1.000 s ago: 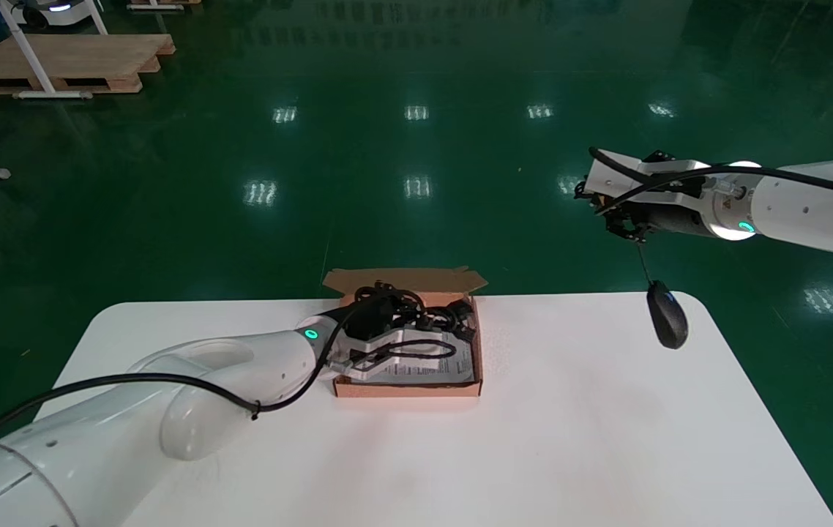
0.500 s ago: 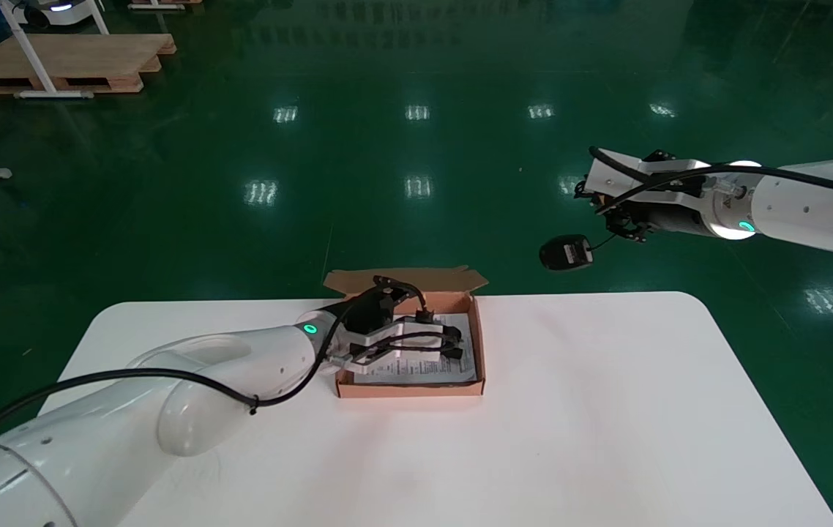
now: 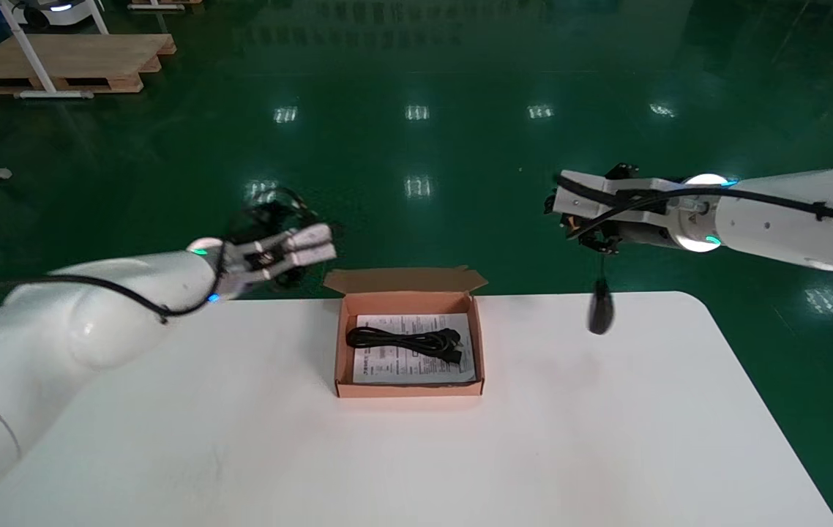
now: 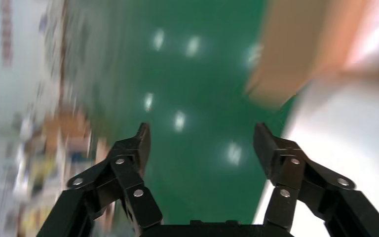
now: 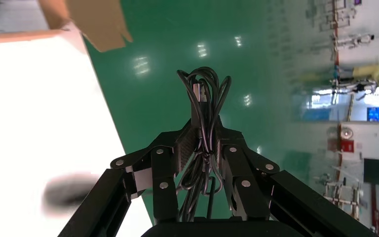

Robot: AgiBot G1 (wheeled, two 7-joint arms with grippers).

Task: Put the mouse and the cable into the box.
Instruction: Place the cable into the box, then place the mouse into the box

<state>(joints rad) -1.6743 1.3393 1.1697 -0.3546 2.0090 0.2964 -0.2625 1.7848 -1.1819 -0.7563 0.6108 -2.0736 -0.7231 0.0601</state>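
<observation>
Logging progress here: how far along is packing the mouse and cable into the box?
Done: the cable lies in the box. In hand: the right gripper is shut on the coiled cord of the mouse, which dangles right of the box. Left: getting the mouse in. The left gripper hovers open and empty.

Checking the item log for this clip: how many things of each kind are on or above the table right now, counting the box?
Box: 1
Cable: 1, inside the box
Leaflet: 1, under the cable
Mouse: 1, dangling by its cord from the right gripper
Total: 4
</observation>
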